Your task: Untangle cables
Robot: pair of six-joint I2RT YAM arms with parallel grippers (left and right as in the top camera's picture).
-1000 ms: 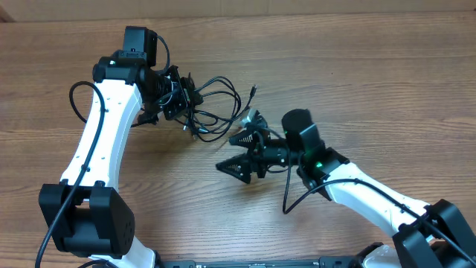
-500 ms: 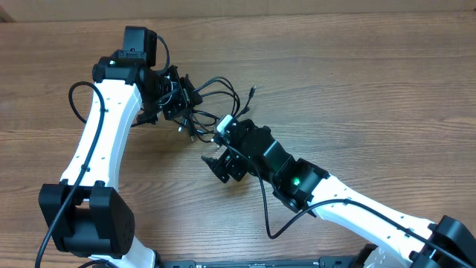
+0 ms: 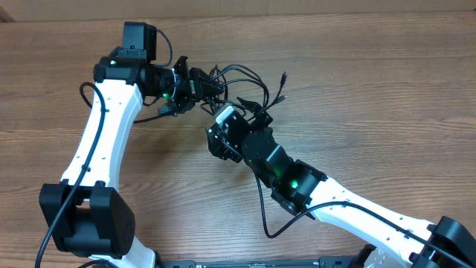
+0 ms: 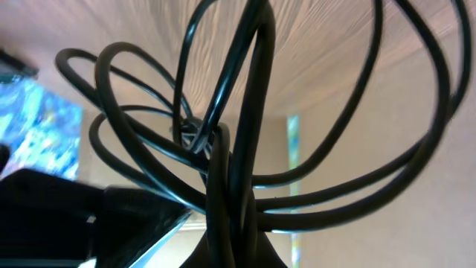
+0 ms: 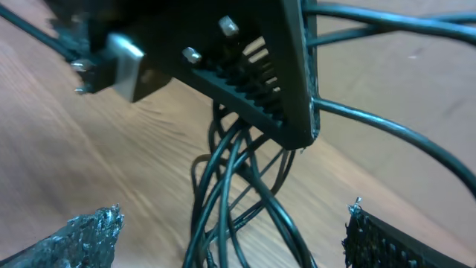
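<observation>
At the left of the tabletop [image 3: 387, 82], the left pincer [image 3: 187, 83] is seen fully closed on the cables [image 3: 236, 83], the strands being gathered into a tight stem between its jaws. From that clamp the bundle is fanned out rightward. Several thin black loops are crossed over one another, and one strand is carried on to a small plug [image 3: 283, 77] at the far right end. The long axis of the tangle is thus laid roughly left to right, anchored at its left end. Close up in the left wrist view, the loops are shown glossy and round, and a knot-like crossing is made out where several strands meet; which cord forms which loop cannot be told. Just below and a little right of the clamp, the right pincer [image 3: 232, 126] is held wide open with nothing gripped. By its own camera a sheaf of strands, running from beneath the left pincer's toothed finger [image 5: 253, 82], is framed between its two fingertips [image 5: 85, 227], untouched so far as can be seen. The right arm is judged to be the free one and the nearer to the loose loops. A grasp across the strands near the clamp is therefore favoured, with any pull then directed rightward along the bundle's axis.
</observation>
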